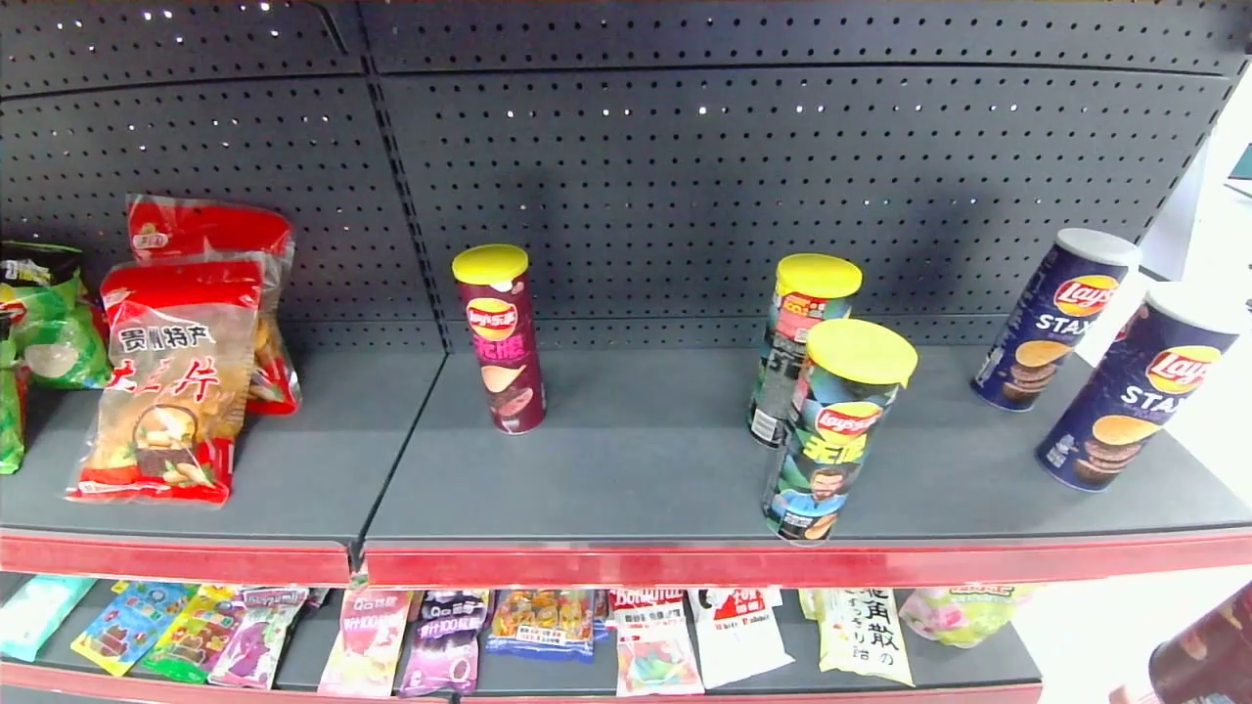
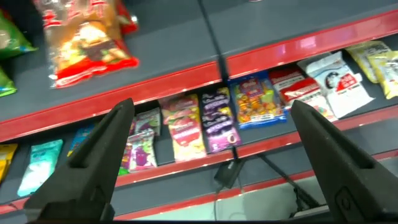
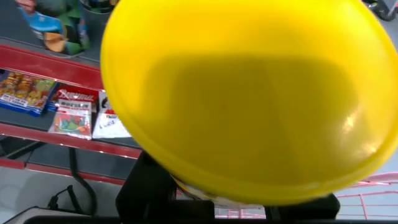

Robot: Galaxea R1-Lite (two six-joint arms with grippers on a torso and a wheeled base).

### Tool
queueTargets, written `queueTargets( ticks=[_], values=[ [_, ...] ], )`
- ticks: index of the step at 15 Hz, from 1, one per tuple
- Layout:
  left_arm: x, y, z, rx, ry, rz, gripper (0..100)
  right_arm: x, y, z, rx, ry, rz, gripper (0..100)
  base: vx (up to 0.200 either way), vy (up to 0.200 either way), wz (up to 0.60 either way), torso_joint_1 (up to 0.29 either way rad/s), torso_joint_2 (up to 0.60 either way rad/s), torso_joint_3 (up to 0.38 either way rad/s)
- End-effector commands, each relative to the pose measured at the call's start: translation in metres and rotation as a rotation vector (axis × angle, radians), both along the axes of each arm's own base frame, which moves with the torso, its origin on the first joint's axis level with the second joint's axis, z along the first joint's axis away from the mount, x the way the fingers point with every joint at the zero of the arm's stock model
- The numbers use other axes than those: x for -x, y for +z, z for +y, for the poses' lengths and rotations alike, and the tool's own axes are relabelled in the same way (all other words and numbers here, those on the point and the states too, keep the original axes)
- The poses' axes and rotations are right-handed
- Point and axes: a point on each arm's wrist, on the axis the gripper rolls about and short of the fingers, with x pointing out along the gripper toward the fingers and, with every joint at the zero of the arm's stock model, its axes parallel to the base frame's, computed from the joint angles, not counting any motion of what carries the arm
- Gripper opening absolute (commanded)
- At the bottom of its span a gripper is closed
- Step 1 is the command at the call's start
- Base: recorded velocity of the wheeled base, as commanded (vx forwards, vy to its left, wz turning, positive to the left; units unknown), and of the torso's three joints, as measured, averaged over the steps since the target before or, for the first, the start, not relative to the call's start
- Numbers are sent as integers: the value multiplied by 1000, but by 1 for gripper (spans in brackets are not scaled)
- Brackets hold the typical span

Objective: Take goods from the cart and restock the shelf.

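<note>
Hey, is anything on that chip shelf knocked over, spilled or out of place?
Nothing stands out. The maroon can, rear green can, front green can, rear blue can and front blue can all stand on their bases on the shelf, lids on; the red snack bags lean back. No spill shows.

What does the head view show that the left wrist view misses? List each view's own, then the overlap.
Head view only: a maroon can, two green cans, two blue cans, and a dark can at the corner. Left wrist view only: the open left end effector, a black cable. Both: red snack bag, red shelf edge, lower-shelf packets.
</note>
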Motion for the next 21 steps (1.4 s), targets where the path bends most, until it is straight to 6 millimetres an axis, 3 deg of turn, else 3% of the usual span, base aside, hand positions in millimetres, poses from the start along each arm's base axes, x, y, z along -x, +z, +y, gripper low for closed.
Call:
queueTargets(
  ticks=[1,8,21],
  values=[
    [0,0,0,0,1,-2,100,-1,0,0,1,1,3,0,0,200,0,2,2,2],
    [-1,0,0,-3,1,4,100,-1,0,0,2,4,6,0,0,200,0,0,3,4],
    [0,0,0,-40,-8,-3,100,-1,-3,0,24,14,13,0,46,0,0,-3,0,1]
  ],
)
